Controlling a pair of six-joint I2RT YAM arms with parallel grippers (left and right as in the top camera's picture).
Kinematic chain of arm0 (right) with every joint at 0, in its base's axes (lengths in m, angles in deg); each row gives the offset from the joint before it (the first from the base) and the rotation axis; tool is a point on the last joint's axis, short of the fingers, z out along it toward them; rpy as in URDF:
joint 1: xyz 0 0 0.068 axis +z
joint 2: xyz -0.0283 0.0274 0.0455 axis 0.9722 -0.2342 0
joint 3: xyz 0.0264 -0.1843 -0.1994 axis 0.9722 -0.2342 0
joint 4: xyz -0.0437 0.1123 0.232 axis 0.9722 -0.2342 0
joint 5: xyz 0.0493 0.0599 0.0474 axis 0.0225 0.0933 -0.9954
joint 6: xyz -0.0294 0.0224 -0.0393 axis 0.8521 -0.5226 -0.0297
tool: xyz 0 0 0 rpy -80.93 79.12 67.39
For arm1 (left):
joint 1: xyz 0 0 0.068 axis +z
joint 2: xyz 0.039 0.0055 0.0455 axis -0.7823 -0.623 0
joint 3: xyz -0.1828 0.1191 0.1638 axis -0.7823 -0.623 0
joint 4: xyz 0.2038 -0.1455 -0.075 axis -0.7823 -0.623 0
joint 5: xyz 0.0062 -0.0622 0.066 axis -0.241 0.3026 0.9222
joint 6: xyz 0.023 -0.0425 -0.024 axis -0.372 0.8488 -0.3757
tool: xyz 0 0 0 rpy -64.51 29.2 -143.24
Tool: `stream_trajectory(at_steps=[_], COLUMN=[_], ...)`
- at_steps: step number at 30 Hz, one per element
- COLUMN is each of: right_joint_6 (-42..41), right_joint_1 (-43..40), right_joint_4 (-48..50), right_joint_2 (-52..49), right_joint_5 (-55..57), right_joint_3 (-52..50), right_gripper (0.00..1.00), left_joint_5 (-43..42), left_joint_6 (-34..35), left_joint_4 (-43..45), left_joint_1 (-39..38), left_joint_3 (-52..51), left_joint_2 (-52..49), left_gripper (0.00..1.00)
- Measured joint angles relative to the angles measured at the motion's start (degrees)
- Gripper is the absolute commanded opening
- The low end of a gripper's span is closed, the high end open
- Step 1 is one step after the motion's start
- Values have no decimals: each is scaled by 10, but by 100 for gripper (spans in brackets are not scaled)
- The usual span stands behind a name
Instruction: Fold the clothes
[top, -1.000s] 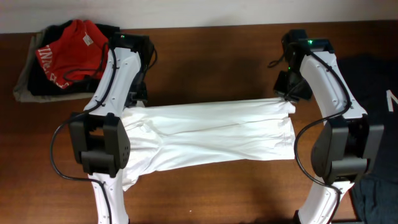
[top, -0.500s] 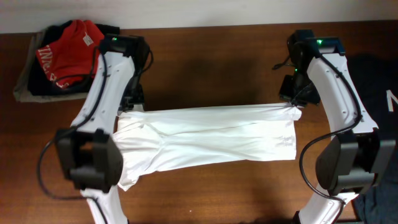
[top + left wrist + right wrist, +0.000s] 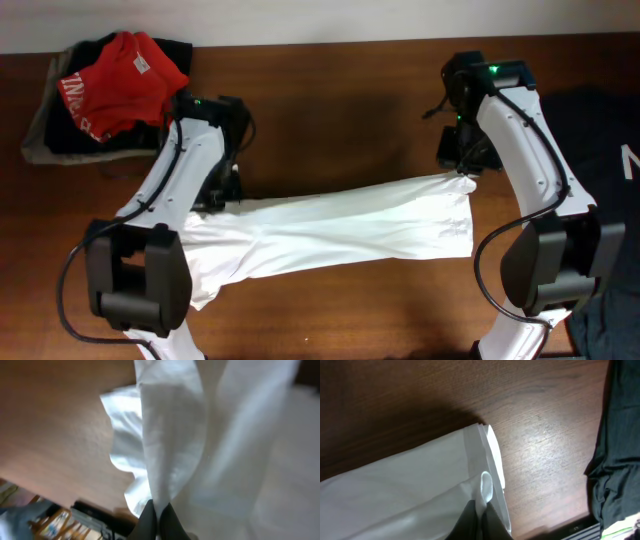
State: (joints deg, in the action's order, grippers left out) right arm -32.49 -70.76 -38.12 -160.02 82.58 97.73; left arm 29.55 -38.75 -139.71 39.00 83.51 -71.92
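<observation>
white t-shirt (image 3: 340, 230) — plain — in the clenched grip of left gripper (image 3: 218, 200) and right gripper (image 3: 462, 170)

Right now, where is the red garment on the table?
In the overhead view, the red garment lies at the far left corner of the table, on top of a dark pile of garments, just beyond the left arm.

One white T-shirt (image 3: 340, 225), one red garment (image 3: 115, 75), one black garment (image 3: 605, 130) at right, two arms: left arm (image 3: 185, 160), right arm (image 3: 525, 120)
</observation>
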Motion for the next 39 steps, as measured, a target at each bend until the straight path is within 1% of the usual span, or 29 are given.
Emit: stream_trajectory(at_steps=[4,11,20,24,27,28,29,30,31,32,33,34,35,36,37,39], right_joint_6=[0,-14,-29,-28,-28,-29,-29,-29,-30,-30,-30,-29,-31,-31,-28,-27], right_joint_1=[0,0,3,4,4,4,4,4,4,4,4,4,4,4,4,4], right_joint_4=[-16,-13,70,97,110,111,112,113,113,113,113,112,112,112,111,112], right_joint_2=[0,0,0,1,1,1,1,1,1,1,1,1,1,1,1,1], right_joint_5=[10,20,20,19,17,15,14,13,13,13,13,13,13,13,13,13], right_joint_3=[-5,-59,-144,-160,-165,-166,-167,-167,-167,-167,-167,-167,-167,-167,-167,-167], right_gripper=[4,4,4,4,4,5,9,21,48,61,73,85,90,94,95,96], left_joint_5=[0,-2,-2,-5,-11,-16,-19,-21,-23,-23,-24,-24,-24,-24,-24,-25], left_joint_6=[2,24,41,45,46,46,46,47,47,46,48,48,46,46,48,48], left_joint_4=[0,8,51,65,73,75,75,75,76,76,76,76,76,76,75,75], left_joint_1=[3,5,5,5,5,5,5,5,5,5,5,5,6,6,7,7], left_joint_3=[-44,-50,-91,-124,-150,-155,-158,-160,-160,-160,-160,-160,-160,-160,-160,-160], left_joint_2=[0,0,0,0,0,0,0,0,0,0,0,0,0,0,0,0], left_gripper=[1,1,2,6,7,6,7,11,16,19,33,51,75,83,86,86])
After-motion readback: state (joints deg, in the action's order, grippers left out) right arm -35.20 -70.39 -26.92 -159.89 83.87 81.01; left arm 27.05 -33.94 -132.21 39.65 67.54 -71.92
